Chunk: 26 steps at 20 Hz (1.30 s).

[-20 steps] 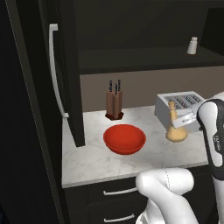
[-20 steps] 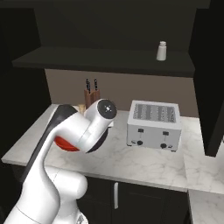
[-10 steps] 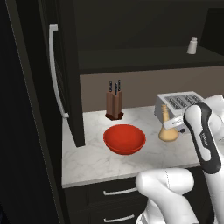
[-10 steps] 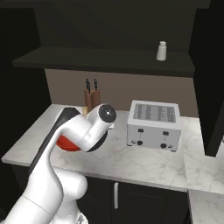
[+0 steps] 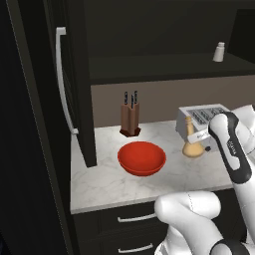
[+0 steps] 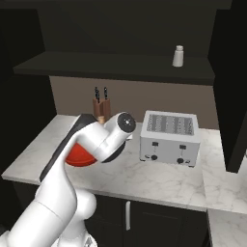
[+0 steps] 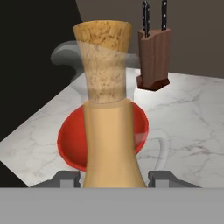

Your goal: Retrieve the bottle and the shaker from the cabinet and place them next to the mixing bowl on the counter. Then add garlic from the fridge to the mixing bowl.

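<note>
Gripping bottle beside mixing bowl

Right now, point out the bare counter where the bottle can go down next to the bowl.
Free: the marble counter in front of the red bowl up to the front edge, and the strip between bowl and bottle. Crowded: behind the bowl stands the knife block; the toaster sits right behind the bottle.

Pretty dim render overall, the cabinet and fridge go nearly black. The bench catches soft even light, faint shadows, slight gloss on the bowl. Everything's sharp, no blur.
</note>
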Motion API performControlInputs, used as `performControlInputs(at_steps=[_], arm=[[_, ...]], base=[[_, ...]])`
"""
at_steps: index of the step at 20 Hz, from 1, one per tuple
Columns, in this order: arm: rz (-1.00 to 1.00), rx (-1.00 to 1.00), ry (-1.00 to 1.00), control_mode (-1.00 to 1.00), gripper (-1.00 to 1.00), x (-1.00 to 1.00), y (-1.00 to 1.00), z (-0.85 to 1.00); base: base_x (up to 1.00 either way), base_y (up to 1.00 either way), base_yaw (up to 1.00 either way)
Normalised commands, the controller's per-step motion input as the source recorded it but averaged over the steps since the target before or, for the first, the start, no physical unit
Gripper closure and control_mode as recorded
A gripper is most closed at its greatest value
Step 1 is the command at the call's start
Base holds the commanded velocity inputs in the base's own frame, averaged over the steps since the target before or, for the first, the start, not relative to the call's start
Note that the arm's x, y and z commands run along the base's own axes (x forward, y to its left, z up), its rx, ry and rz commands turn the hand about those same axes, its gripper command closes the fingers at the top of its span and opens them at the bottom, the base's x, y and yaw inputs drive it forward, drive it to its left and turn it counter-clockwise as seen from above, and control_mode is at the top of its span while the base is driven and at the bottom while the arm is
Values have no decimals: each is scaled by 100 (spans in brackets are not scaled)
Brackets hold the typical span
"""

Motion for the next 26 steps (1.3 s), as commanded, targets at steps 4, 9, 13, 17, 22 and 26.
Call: performControlInputs(at_steps=[4, 9, 13, 17, 22, 26], arm=[[2, 0, 0, -100, 100, 9, -3, -38], [3, 0, -6, -100, 100, 0, 0, -57], [3, 1, -10, -100, 100, 0, 0, -40], [3, 2, -3, -100, 100, 17, 0, -2], [5, 8, -5, -100, 100, 12, 0, 0], [3, 11, -4, -100, 100, 14, 0, 0]], base=[[0, 0, 0], [0, 0, 0], [0, 0, 0], [0, 0, 0], [0, 0, 0], [0, 0, 0]])
